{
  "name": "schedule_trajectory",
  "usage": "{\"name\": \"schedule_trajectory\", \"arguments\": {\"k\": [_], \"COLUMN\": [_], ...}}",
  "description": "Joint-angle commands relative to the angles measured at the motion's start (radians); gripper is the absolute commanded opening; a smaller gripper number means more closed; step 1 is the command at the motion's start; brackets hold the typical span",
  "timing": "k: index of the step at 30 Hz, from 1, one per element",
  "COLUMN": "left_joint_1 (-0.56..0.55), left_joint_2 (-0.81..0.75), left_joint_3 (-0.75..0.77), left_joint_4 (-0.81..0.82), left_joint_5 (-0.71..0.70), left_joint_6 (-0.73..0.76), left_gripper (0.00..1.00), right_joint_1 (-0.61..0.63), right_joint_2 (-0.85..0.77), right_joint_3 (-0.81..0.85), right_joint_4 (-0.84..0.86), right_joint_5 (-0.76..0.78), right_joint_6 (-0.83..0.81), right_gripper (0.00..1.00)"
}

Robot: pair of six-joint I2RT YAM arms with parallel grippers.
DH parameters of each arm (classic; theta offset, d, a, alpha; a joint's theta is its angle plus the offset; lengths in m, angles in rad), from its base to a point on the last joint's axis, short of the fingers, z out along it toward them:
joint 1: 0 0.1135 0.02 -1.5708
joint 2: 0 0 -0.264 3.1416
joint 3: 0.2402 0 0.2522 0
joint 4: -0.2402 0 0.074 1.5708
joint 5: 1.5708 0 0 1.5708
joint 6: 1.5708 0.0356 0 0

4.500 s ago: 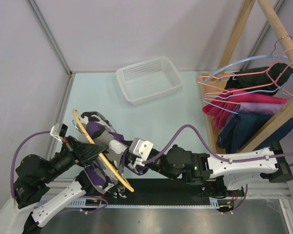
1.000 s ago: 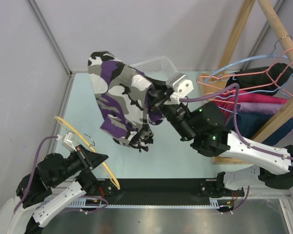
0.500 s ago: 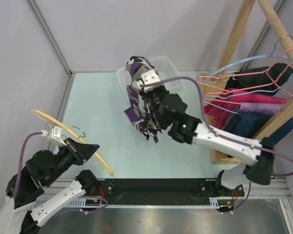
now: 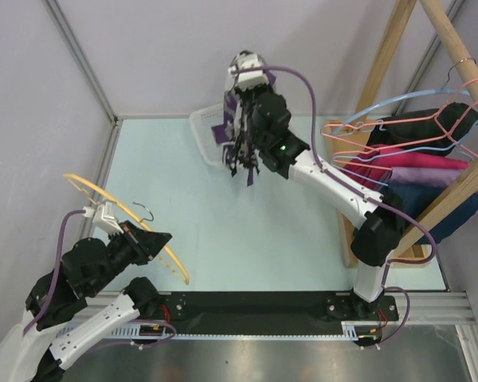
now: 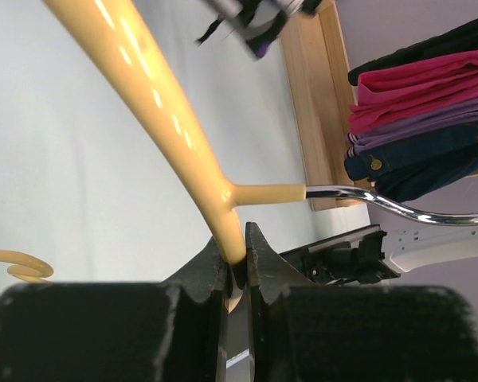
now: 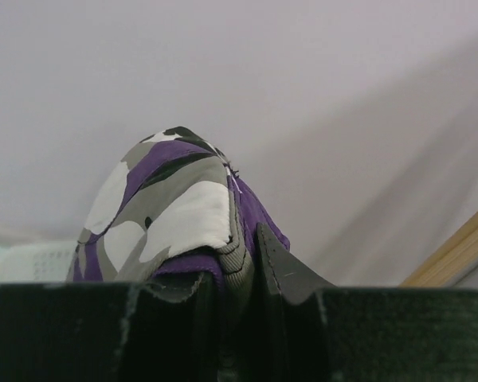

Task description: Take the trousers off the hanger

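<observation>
The trousers (image 4: 227, 131) are off the hanger, bunched and clenched in the right gripper (image 6: 239, 263), high over the white mesh basket (image 4: 201, 127) at the far side of the table (image 4: 223, 231). Their long axis runs downward, with dark cord ends (image 4: 251, 173) dangling lowest. The hanger (image 5: 155, 111) is bare and well apart at the near left, its middle pinched tight by the left gripper (image 5: 235, 251). Its arc runs from far left to near right, and its metal hook (image 5: 382, 203) points right, toward the wooden rack (image 4: 390, 48) of hung clothes
</observation>
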Motion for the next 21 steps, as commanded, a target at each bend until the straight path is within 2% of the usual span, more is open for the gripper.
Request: {"name": "schedule_trajectory", "arguments": {"k": [1, 7, 9, 12, 15, 18, 19, 21], "left_joint_1": [-0.002, -0.002, -0.002, -0.002, -0.002, -0.002, -0.002, -0.002], "left_joint_2": [0.014, 0.051, 0.063, 0.075, 0.084, 0.086, 0.083, 0.081], "left_joint_3": [0.006, 0.022, 0.017, 0.008, 0.008, 0.014, 0.014, 0.011], "left_joint_4": [0.095, 0.119, 0.122, 0.128, 0.133, 0.121, 0.116, 0.113], "left_joint_5": [-0.023, -0.012, -0.009, -0.005, -0.012, -0.015, -0.015, -0.014], "left_joint_6": [0.03, 0.056, 0.068, 0.087, 0.114, 0.137, 0.143, 0.148], "left_gripper": [0.0, 0.0, 0.0, 0.0, 0.0, 0.0, 0.0, 0.0], "right_joint_1": [-0.111, -0.231, -0.237, -0.224, -0.182, -0.129, -0.116, -0.089], "right_joint_2": [0.011, 0.256, 0.327, 0.441, 0.525, 0.557, 0.554, 0.528], "right_joint_3": [0.231, 0.517, 0.583, 0.596, 0.538, 0.382, 0.293, 0.225], "right_joint_4": [0.196, 0.224, 0.262, 0.32, 0.383, 0.516, 0.544, 0.569], "right_joint_5": [-0.058, -0.121, -0.143, -0.172, -0.161, -0.144, -0.144, -0.131], "right_joint_6": [-0.015, -0.068, -0.093, -0.171, -0.268, -0.377, -0.383, -0.333], "right_gripper": [0.0, 0.0, 0.0, 0.0, 0.0, 0.0, 0.0, 0.0]}}
